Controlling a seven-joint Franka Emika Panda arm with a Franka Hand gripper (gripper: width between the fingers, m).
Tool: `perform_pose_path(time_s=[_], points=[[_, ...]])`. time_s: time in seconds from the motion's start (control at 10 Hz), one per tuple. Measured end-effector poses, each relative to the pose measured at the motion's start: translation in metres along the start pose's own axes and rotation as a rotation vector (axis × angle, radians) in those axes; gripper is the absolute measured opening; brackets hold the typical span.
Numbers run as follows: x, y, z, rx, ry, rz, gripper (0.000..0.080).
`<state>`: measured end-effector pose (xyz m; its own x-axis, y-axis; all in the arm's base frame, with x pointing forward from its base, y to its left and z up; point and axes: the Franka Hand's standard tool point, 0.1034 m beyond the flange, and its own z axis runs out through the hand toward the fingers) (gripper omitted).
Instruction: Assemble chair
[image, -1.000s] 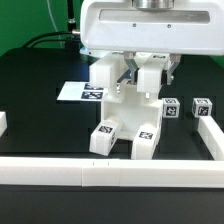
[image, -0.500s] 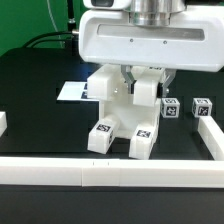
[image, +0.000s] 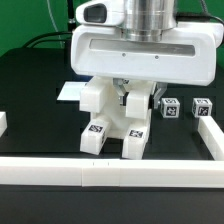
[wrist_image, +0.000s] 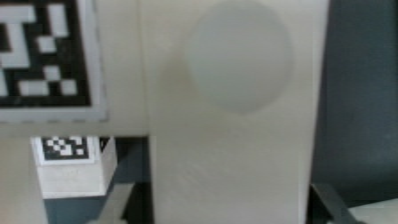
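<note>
Since the earlier frames the arm (image: 145, 45) has swung toward the left of the exterior view and dropped lower. Its broad white housing now fills the upper centre. The partly built chair (image: 100, 110) has shifted slightly left with it, still mid-frame, and its two tagged feet sit about as far from the front rail (image: 110, 172) at the bottom edge as before. The bench (image: 40, 110) itself is unchanged.

The marker board (image: 68, 92), at mid-left, is more hidden behind the chair than it was. At mid-right, two small tagged blocks stand where they did, well apart from the chair.

The hand (image: 128, 97) is pressed together on the chair, its fingers on either side of its upper right white piece. In the wrist view a chair piece (wrist_image: 222, 110) fills the middle of the frame.

This looks like a carrying or repositioning step. The next move probably calls for setting the chair down steadily, letting go, and then fetching a block.
</note>
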<state>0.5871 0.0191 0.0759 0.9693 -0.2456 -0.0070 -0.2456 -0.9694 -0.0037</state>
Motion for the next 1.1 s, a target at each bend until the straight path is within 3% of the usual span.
perform_pose_path(time_s=[0.6, 0.8, 0.9, 1.1], points=[[0.001, 0.0022, 0.0003, 0.0, 0.0, -0.006, 0.0284], [0.0008, 0.0058, 0.0032, -0.003, -0.004, -0.013, 0.0529], [0.0004, 0.0062, 0.0043, -0.004, -0.006, -0.012, 0.0611], [0.0005, 0.0071, 0.0046, -0.005, -0.007, -0.011, 0.0642]])
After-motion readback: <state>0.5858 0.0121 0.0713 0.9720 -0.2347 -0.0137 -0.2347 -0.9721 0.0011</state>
